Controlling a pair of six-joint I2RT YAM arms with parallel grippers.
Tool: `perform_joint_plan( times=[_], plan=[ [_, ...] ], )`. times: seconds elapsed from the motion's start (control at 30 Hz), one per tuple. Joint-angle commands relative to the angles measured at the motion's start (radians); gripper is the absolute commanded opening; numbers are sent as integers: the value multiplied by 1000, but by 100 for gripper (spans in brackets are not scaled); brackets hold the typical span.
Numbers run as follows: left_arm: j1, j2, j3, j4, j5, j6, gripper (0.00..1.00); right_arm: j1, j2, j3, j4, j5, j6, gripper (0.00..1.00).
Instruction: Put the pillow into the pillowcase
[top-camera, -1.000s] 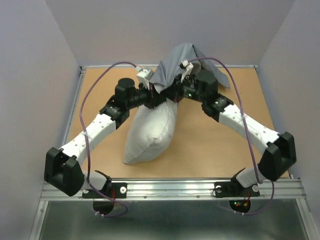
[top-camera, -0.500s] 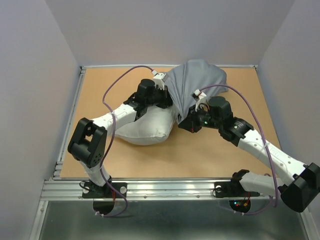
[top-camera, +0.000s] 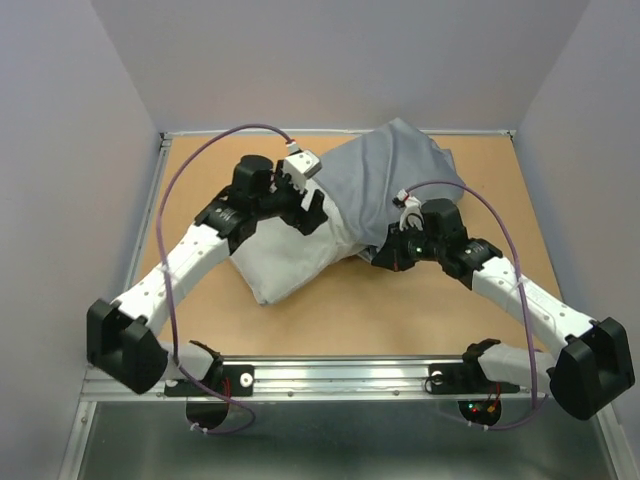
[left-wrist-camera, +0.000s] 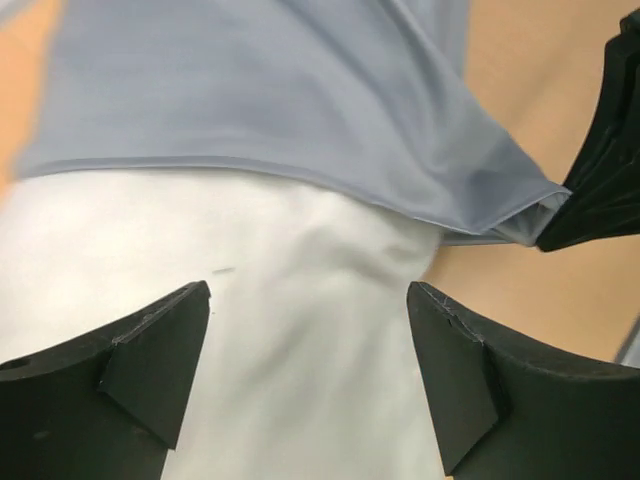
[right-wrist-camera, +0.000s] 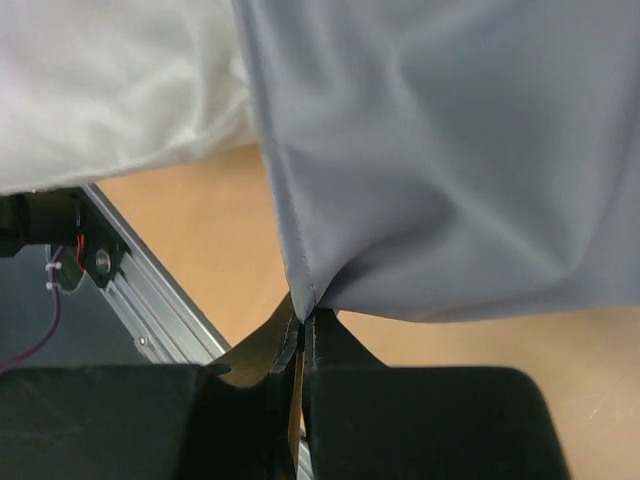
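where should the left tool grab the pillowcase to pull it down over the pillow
Grip the pillowcase at its open hem, the edge lying across the pillow, on the side away from the corner the right tool pinches. Probably best to bring the open left tool in from the bare pillow end, one finger sliding under that loose hem.
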Motion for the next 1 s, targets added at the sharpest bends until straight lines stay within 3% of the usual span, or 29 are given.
perform_joint_plan(
  times=[0.0,0.07,0.1,0.23,0.3,0.33,0.4,0.5,0.57,0.6,0.7,0.77,0.83,0.97],
  plan=[
    [59,-100,8,-166,-66,211,92,0,11,-41,3,-93,-40,0],
    [88,-102,8,-183,-77,225,93,-2,28,-65,7,-139,-38,1],
    [124,-84,9,-188,-72,253,99,0,33,-77,15,-162,-46,1],
    [170,25,43,-244,-66,398,99,0,34,-105,14,-217,-80,3],
    [191,67,49,-248,-57,447,99,0,31,-102,-8,-246,-97,14],
    [214,99,58,-245,-26,489,99,0,34,-90,-25,-290,-118,32],
    [230,160,93,-252,-6,512,99,1,30,-32,-96,-327,-141,51],
    [231,238,135,-310,95,541,98,0,8,49,-157,-294,-184,57],
    [224,312,167,-355,158,552,77,1,-3,158,-158,-214,-180,59],
    [218,338,184,-355,179,552,51,0,10,200,-157,-161,-166,60],
    [188,314,175,-295,187,582,15,-3,88,384,-157,-41,-150,64],
    [120,254,154,-263,136,659,0,-9,170,514,-155,63,-176,67],
    [72,196,128,-254,111,716,0,-19,222,591,-157,149,-195,70],
    [-57,110,54,-252,72,823,0,-28,348,683,-160,170,-255,71]
  ],
)
